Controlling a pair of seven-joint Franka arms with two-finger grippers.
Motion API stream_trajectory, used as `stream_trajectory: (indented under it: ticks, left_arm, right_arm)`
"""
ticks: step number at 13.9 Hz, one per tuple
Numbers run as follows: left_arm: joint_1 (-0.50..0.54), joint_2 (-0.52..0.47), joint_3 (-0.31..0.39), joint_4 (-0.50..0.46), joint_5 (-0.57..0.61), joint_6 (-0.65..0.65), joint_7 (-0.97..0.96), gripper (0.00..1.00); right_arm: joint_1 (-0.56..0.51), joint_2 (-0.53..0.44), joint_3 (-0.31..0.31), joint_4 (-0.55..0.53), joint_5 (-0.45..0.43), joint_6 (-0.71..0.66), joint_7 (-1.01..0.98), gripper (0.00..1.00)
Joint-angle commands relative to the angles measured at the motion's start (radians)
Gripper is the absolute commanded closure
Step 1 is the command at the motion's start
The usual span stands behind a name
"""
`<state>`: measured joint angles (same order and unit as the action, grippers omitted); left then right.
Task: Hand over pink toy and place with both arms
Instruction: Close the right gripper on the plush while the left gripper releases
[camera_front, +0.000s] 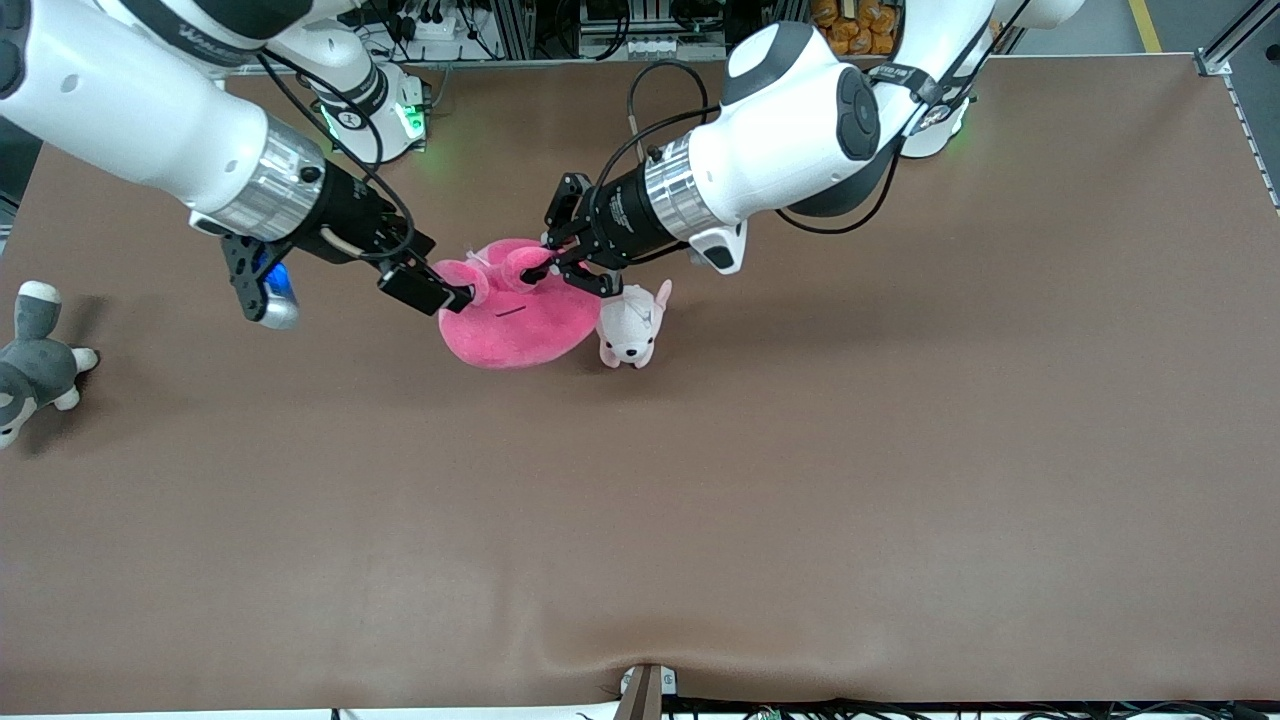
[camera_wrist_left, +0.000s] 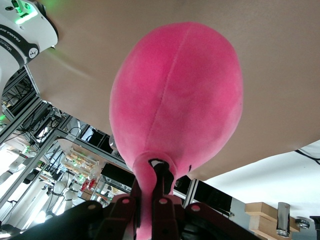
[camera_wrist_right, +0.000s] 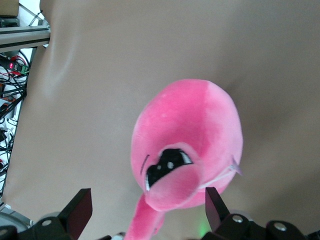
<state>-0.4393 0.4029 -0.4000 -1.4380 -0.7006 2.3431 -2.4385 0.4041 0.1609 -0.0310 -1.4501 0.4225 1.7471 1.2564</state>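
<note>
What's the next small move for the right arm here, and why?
Probably close the right gripper on the pink toy. Its fingers stand open on either side of the toy's eye bulge, while the left gripper is shut on the other bulge, holding the toy above the table.

High front view, wrist views close on pink toy

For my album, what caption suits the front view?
Left hand shut on the pink toy, right hand open beside it, ready for a handover.
</note>
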Motion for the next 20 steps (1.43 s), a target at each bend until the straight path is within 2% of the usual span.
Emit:
stream_trajectory:
  ticks: [1, 3, 8, 9, 10, 11, 13, 14, 17, 20]
  left_arm:
    - [-0.019, 0.010, 0.010, 0.033, -0.010, 0.008, -0.008, 1.00]
    - [-0.021, 0.008, 0.010, 0.033, -0.008, 0.008, -0.017, 1.00]
    - [-0.025, 0.010, 0.010, 0.031, -0.008, 0.013, -0.021, 1.00]
    - [-0.028, 0.010, 0.010, 0.031, -0.008, 0.013, -0.021, 1.00]
    - [-0.029, 0.008, 0.009, 0.031, -0.008, 0.013, -0.021, 1.00]
    - [-0.027, 0.008, 0.009, 0.031, -0.010, 0.013, -0.021, 1.00]
    - [-0.027, 0.007, 0.009, 0.031, -0.010, 0.013, -0.021, 1.00]
    - [-0.027, 0.007, 0.009, 0.031, -0.010, 0.013, -0.021, 1.00]
    - [-0.025, 0.007, 0.009, 0.031, -0.010, 0.013, -0.021, 1.00]
    - [-0.025, 0.004, 0.009, 0.031, -0.013, 0.013, -0.021, 1.00]
  right_arm:
    - [0.009, 0.009, -0.010, 0.025, -0.066, -0.035, 0.017, 0.00]
    - [0.007, 0.009, -0.010, 0.025, -0.073, -0.133, 0.021, 0.00]
    - [0.021, 0.009, -0.010, 0.023, -0.071, -0.172, 0.023, 0.00]
    - [0.027, 0.009, -0.010, 0.023, -0.073, -0.172, 0.023, 0.06]
    - [0.034, 0.009, -0.010, 0.023, -0.074, -0.167, 0.023, 0.19]
    - [0.036, 0.009, -0.010, 0.023, -0.074, -0.163, 0.021, 0.25]
    - [0.036, 0.011, -0.010, 0.023, -0.079, -0.153, 0.015, 0.25]
    - [0.036, 0.011, -0.010, 0.022, -0.093, -0.147, 0.014, 0.29]
    - [0.038, 0.012, -0.009, 0.022, -0.113, -0.146, 0.014, 0.98]
    - [0.024, 0.012, -0.010, 0.023, -0.113, -0.141, 0.012, 1.00]
